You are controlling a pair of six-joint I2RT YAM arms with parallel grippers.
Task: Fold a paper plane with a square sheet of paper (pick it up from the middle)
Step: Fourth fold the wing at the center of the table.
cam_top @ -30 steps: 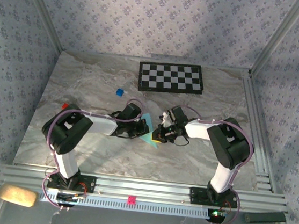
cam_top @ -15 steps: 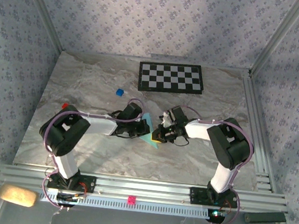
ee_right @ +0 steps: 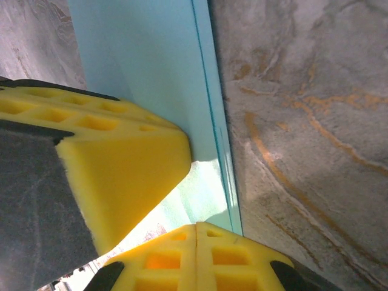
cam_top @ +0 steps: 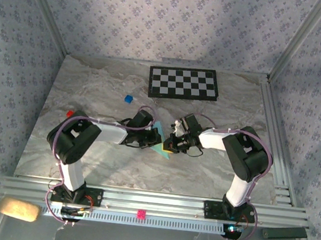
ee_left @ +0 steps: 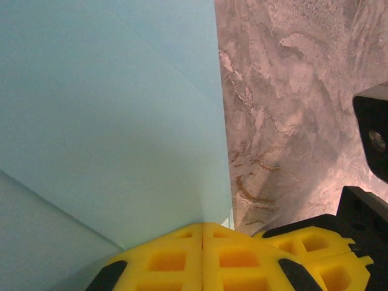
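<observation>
At the middle of the marble-veined worktop (cam_top: 88,146), seen from above, the left fingers (cam_top: 156,138) and right fingers (cam_top: 171,144) meet over a light-blue paper sheet (cam_top: 161,150) folded to a point. From the left wrist, the smooth, creased sheet (ee_left: 109,121) narrows into yellow, waffle-moulded foam fingers (ee_left: 170,259), pressed together and clamped on it. From the right wrist, that arm's yellow fingers (ee_right: 157,264) are pressed tight together, and the sheet's layered edge (ee_right: 209,121) reaches their tips.

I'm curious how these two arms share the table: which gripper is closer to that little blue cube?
Left. The left gripper is toward the camera and right of the cube; the right gripper is farther right, across the blue paper both are pinching.
</observation>
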